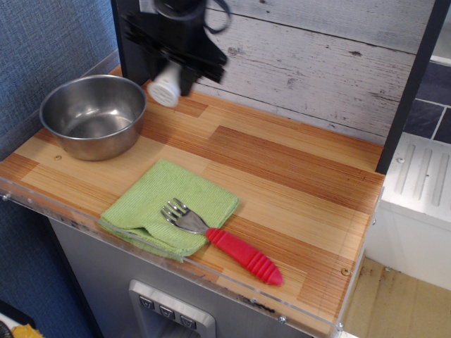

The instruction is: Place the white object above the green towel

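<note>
My black gripper [169, 76] hangs above the back left of the wooden counter, shut on the white object [166, 86], a small white shaker held tilted with its round dotted end facing down and forward. It is in the air, just right of the steel bowl [92, 115] and well behind the green towel [169, 204]. The towel lies folded at the front left edge of the counter, with a corner flap turned over at its front.
A fork with a red ribbed handle [224, 241] lies with its metal tines on the towel's right side and its handle on the counter. A whitewashed plank wall [296, 56] backs the counter. A dark post [412, 84] stands at the right.
</note>
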`<state>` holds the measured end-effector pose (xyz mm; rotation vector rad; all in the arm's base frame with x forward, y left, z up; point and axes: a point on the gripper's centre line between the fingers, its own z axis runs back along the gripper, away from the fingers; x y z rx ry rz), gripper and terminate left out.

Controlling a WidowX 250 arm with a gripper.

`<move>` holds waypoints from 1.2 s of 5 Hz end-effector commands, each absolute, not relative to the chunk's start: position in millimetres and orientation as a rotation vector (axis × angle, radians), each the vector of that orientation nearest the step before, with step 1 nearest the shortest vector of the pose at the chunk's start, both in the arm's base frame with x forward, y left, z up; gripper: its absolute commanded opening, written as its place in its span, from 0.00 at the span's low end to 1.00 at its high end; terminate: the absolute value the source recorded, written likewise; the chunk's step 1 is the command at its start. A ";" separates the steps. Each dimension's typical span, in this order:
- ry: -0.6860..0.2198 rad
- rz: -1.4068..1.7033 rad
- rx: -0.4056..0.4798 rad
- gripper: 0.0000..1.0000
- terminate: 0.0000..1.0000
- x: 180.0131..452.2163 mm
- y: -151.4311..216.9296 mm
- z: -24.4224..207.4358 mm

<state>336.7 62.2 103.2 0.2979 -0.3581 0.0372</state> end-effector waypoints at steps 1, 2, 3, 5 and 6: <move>-0.401 -0.050 0.220 0.00 0.00 328.0 22.1 98.6; -0.381 -0.119 0.193 0.00 0.00 330.2 2.1 84.2; -0.381 -0.175 0.163 0.00 0.00 331.1 -16.4 73.7; -0.377 -0.233 0.109 0.00 0.00 330.4 -34.5 45.8; -0.370 -0.250 0.098 0.00 0.00 330.9 -37.6 33.5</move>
